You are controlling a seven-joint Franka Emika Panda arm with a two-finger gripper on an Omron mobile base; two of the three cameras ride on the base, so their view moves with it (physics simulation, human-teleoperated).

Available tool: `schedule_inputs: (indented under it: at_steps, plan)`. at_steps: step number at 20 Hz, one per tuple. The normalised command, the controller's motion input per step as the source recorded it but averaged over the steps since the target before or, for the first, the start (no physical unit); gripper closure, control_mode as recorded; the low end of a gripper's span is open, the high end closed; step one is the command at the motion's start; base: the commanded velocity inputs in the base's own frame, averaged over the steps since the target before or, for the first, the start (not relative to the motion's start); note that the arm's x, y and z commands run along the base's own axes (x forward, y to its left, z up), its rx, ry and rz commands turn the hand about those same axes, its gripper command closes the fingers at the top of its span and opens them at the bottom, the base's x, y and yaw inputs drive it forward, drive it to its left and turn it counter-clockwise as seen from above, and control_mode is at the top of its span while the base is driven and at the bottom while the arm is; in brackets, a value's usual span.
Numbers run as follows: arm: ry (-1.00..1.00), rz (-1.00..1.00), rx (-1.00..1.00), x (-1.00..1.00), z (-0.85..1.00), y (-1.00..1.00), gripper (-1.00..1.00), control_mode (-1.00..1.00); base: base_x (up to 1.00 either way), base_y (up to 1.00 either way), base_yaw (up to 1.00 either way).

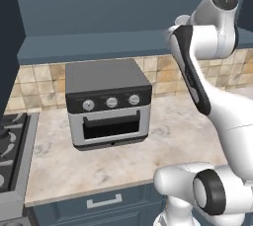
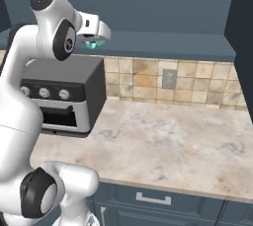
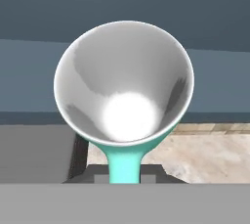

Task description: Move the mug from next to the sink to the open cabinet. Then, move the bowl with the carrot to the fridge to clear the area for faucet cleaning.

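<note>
Teal-green outside and glossy white-grey inside, the mug faces the hand camera mouth-on, its handle pointing down between the fingers of the gripper, which are closed tight on it. It hangs high in the air above the toaster oven, level with the front lip of the dark blue-grey wall cabinet. The marble countertop right of the oven lies bare toward its front edge.
</note>
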Motion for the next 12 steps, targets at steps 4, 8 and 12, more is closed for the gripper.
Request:
schedule_inputs:
  at_steps: [4,8,12]
  plan:
    - [0.06,0.02,0.06,0.38,0.0,-0.38,1.0,-1.0,0.0,0.0,0.0]
    - [0.02,0.06,0.0,0.36,-0.02,-0.08,1.0,-1.0,0.0,0.0,0.0]
    - [0.01,0.02,0.0,0.6,-0.08,0.0,1.0,-1.0,0.0,0.0,0.0]
